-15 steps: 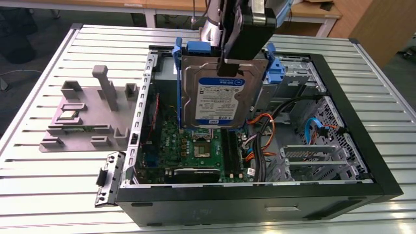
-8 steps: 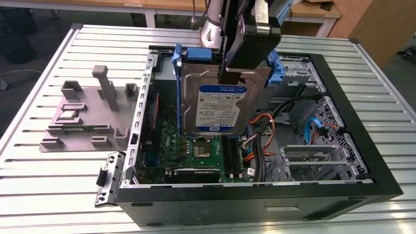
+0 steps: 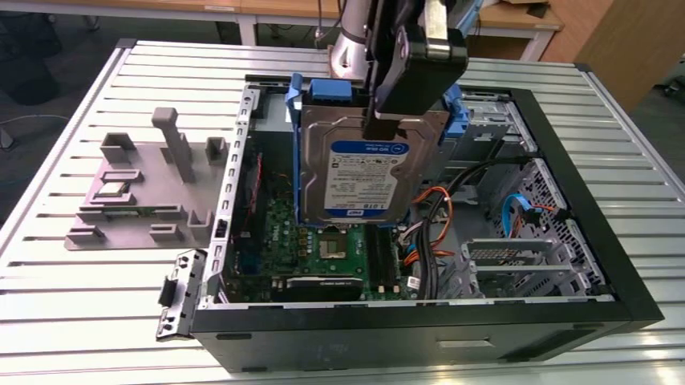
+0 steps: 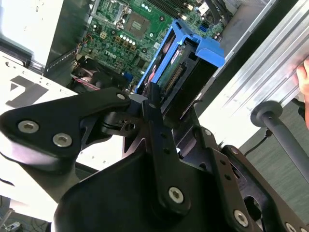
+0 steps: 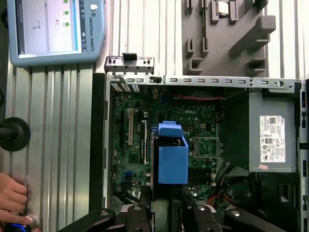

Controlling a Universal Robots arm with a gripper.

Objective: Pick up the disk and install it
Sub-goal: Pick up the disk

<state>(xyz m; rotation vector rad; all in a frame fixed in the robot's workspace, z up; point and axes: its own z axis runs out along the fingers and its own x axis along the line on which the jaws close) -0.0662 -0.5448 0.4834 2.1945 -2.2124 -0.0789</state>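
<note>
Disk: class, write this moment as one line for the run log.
gripper: shut on disk | disk: held upright over motherboard in open computer case | install: not yet seated

claw (image 3: 383, 131) holds the disk (image 3: 358, 172) upright over the open computer case (image 3: 428, 319).

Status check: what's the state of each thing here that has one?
disk: held upright above the motherboard, not installed
gripper: shut on the disk's top edge
computer case: lying flat on the table, side open
pendant screen: lit
hand: resting at the table edge
</note>
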